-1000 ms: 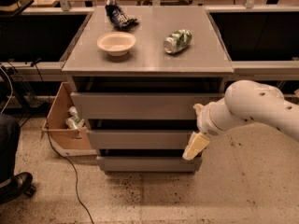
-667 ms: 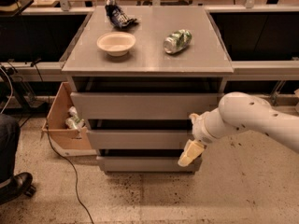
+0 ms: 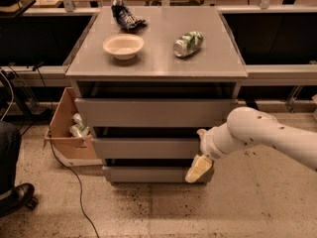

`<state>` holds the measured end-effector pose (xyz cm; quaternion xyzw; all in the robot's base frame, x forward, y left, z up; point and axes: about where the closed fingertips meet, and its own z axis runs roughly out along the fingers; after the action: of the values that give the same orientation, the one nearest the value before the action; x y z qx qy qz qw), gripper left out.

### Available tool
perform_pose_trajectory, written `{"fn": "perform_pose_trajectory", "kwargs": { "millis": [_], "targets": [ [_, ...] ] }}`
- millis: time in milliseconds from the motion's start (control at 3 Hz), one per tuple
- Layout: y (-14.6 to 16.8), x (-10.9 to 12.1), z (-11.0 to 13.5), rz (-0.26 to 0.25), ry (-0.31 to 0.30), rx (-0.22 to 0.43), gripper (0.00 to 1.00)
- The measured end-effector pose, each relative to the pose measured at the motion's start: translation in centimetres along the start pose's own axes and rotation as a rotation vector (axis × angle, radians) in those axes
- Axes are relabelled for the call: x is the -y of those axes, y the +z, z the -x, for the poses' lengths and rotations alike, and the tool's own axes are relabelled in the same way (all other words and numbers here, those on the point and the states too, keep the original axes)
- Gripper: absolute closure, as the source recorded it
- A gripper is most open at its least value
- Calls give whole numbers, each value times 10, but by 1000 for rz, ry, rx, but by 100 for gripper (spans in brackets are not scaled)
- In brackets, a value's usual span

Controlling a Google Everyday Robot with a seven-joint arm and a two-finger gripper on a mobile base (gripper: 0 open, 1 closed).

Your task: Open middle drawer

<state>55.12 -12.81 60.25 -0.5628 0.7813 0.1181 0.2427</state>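
Pincer is hovering by the right end of the wide grey flat-fronted middle drawer; it is fully open.

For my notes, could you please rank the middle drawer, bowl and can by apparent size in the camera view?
middle drawer
bowl
can, only slightly smaller
The gripper is by the drawer's lower right corner.

Bowl, crushed can on cabinet top — cardboard box beside cab.
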Motion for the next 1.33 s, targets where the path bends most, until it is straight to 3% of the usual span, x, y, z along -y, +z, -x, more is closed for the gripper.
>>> {"fn": "perform_pose_trajectory", "kwargs": {
  "millis": [333, 667, 1000, 1333],
  "targets": [
    [29, -7, -10, 7, 21, 27, 0],
    [88, 0, -29, 18, 34, 63, 0],
    [122, 11, -39, 15, 35, 88, 0],
    [154, 45, -35, -33, 2, 125, 0]
  ]
}}
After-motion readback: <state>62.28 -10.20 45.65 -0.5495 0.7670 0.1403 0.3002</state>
